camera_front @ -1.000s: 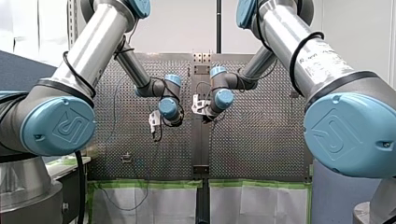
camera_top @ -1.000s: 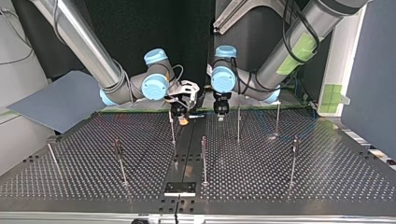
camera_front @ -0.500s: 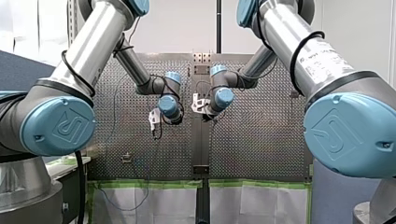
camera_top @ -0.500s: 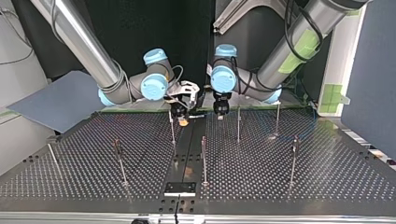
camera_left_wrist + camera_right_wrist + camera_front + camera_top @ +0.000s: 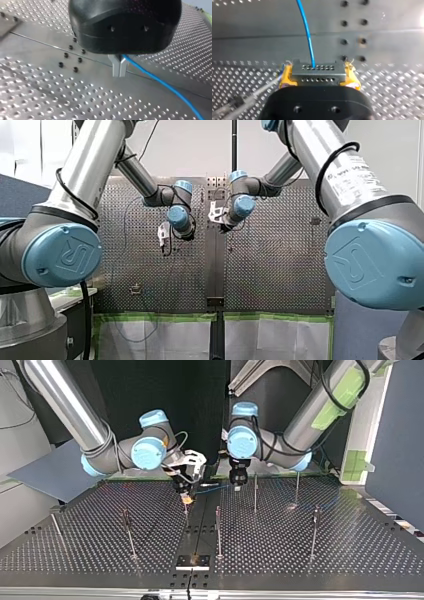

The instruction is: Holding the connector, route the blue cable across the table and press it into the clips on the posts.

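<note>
Top view, nearest: posts (image 5: 218,530) upright on the tabletop (image 5: 350,550). Beyond them, the right arm's jaws, yellow pads (image 5: 353,78), clamp the grey connector (image 5: 318,72). From it the blue cable (image 5: 212,490) runs toward 2 o'clock into the left arm's jaws, pinched closed on it.

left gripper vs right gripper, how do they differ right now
My left gripper has bare metal fingers; my right gripper has yellow pads. My left gripper pinches the thin blue cable itself; my right gripper clamps the dark connector at its end. Both are shut, on the same cable.
</note>
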`<state>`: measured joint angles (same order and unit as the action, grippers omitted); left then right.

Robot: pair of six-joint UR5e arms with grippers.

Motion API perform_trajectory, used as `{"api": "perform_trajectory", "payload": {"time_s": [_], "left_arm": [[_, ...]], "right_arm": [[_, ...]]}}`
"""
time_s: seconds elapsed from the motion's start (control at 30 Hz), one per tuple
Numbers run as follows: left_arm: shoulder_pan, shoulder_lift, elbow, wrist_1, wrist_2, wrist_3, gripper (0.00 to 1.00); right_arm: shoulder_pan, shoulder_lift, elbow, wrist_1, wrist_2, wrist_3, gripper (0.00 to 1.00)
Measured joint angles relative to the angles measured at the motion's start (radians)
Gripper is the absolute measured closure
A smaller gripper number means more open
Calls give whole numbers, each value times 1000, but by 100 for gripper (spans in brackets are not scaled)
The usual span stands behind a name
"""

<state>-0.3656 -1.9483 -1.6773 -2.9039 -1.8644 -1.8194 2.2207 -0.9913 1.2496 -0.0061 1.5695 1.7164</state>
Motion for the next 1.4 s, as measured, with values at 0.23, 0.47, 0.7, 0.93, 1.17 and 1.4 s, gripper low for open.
{"api": "perform_trajectory", "payload": {"time_s": [0.23, 0.47, 0.7, 0.93, 1.17, 1.4], "left_arm": [[3, 58, 2, -22, 0, -1, 99], [1, 122, 10, -65, 1, 6, 99], [-3, 183, 26, -96, 12, 6, 99], [-8, 239, 56, -109, 27, 5, 99], [-5, 285, 69, -95, 41, 1, 99], [-2, 267, 71, -62, 43, -8, 99]], "right_arm": [[-16, -66, 6, 32, 0, 10, 100], [-21, -125, 7, 55, -12, 11, 100], [-25, -184, 8, 72, -28, 12, 100], [-23, -250, 8, 77, -54, 14, 100], [-27, -259, 7, 75, -77, 19, 100], [-29, -214, 8, 72, -91, 22, 100]]}}
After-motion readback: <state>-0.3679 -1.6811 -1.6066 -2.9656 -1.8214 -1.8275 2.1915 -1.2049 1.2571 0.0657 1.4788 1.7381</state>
